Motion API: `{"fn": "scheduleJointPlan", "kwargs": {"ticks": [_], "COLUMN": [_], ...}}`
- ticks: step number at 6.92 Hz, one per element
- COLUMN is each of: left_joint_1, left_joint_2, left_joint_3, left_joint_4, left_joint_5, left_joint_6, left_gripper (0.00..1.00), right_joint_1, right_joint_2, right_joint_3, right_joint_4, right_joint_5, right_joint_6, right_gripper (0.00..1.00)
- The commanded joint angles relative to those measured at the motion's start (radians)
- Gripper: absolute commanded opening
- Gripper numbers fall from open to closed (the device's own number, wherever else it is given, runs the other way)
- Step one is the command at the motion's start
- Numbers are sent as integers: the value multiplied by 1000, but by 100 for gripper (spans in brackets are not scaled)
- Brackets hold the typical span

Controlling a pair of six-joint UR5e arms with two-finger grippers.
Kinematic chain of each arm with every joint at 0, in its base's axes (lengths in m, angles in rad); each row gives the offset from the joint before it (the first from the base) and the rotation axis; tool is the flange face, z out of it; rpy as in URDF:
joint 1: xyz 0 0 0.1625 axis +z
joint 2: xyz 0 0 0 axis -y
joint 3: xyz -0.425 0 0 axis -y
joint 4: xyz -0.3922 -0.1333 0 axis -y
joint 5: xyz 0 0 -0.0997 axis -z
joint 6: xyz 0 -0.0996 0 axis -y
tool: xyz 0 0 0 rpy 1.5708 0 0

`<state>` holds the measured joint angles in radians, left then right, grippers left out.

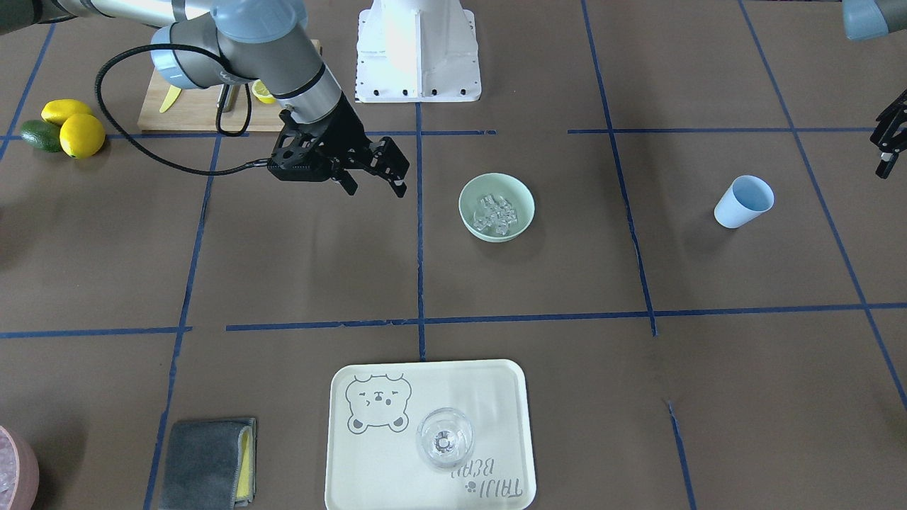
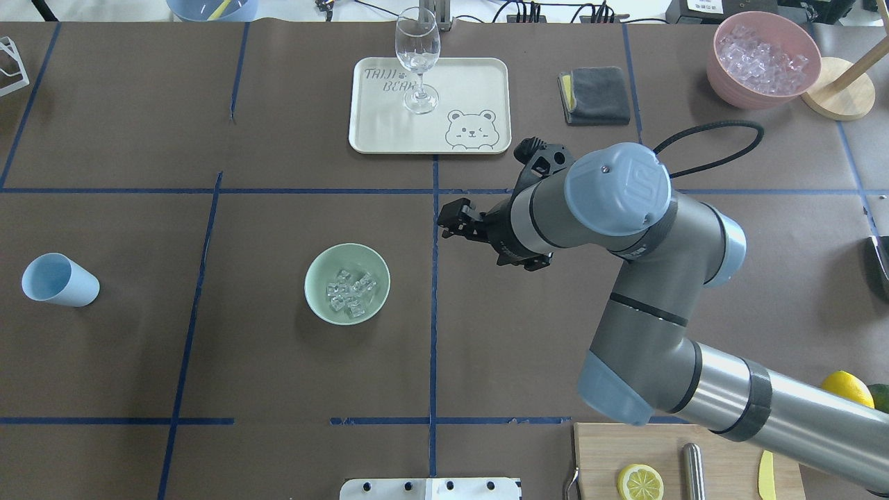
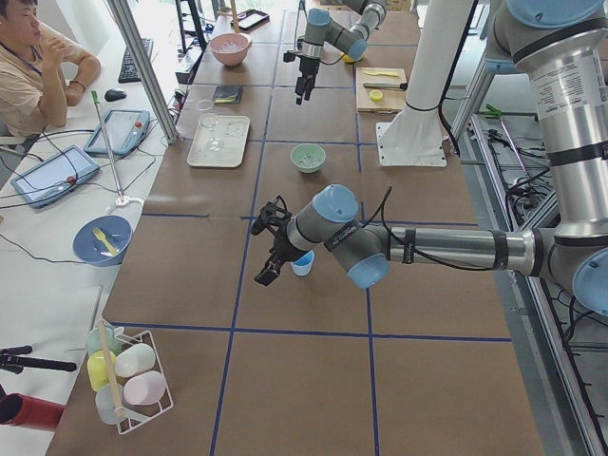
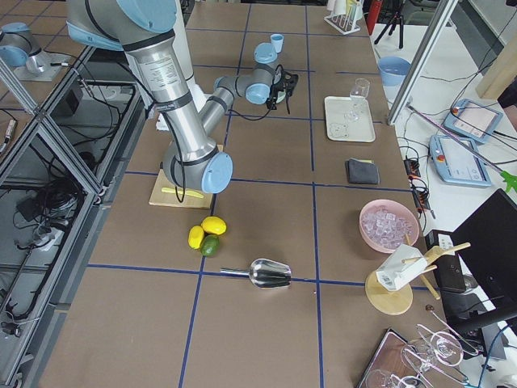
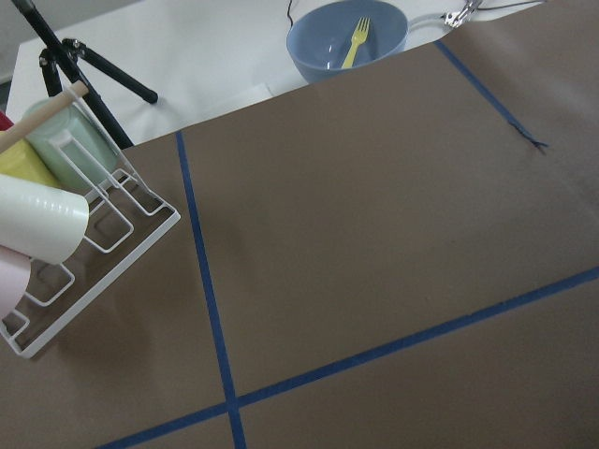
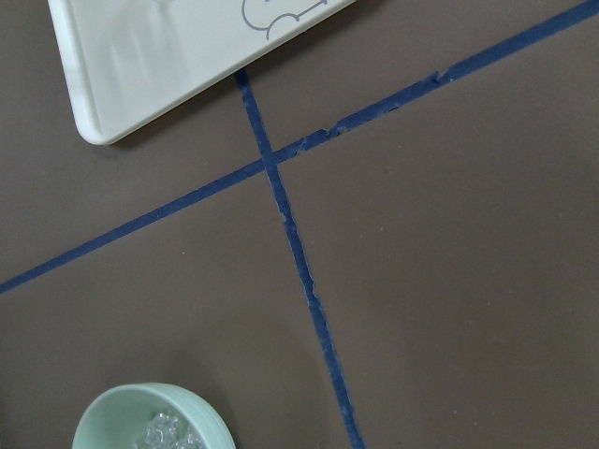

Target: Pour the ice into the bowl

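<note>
the mint-green bowl (image 2: pixel 318 272) stands upright near the middle of the counter (image 2: pixel 278 375), mouth up, round with no long axis. the ice (image 2: pixel 351 294) lies heaped inside it. the right gripper (image 1: pixel 377 188) hangs nearby, fingers spread and empty. the left gripper (image 1: pixel 883 151) is also spread and empty.

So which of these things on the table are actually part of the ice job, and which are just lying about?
Part of the job: ice; mint-green bowl that holds it; perhaps the blue cup, which is empty and upright.

Just lying about: wine glass; bear tray; grey cloth; lemons; cutting board; pink bowl of spare ice.
</note>
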<state>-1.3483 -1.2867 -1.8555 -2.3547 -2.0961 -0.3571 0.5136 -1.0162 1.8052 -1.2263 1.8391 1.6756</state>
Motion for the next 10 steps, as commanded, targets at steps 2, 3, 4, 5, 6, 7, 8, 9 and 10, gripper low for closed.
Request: {"fn": "scheduleJointPlan", "kwargs": {"ticks": [2, 3, 4, 5, 6, 7, 8, 9, 10], "left_joint_1": [-60, -128, -170, -169, -169, -169, -167, -169, -169], "left_joint_2": [-128, -152, -176, -175, -175, -172, -169, -169, -168], "left_joint_3": [-51, -54, -62, -53, -45, -36, -37, -39, -40], "left_joint_4": [587, 764, 813, 809, 807, 807, 807, 807, 807], "left_joint_5": [-148, -150, -151, -151, -153, -151, -153, -153, -153], "left_joint_6": [155, 311, 373, 386, 382, 382, 382, 382, 383], "left_gripper": [100, 100, 100, 100, 100, 100, 100, 100, 100], "right_joint_1": [-101, -121, -121, -121, -127, -144, -151, -156, -156], "right_joint_2": [176, 218, 285, 326, 327, 352, 349, 344, 349], "right_joint_3": [-152, -215, -303, -373, -404, -427, -435, -435, -434], "right_joint_4": [-66, -76, -81, -94, -107, -119, -136, -136, -136], "right_joint_5": [-92, -121, -127, -126, -126, -135, -136, -130, -126], "right_joint_6": [30, 15, -16, -33, -69, -103, -108, -108, -109], "right_gripper": [100, 100, 100, 100, 100, 100, 75, 29, 0]}}
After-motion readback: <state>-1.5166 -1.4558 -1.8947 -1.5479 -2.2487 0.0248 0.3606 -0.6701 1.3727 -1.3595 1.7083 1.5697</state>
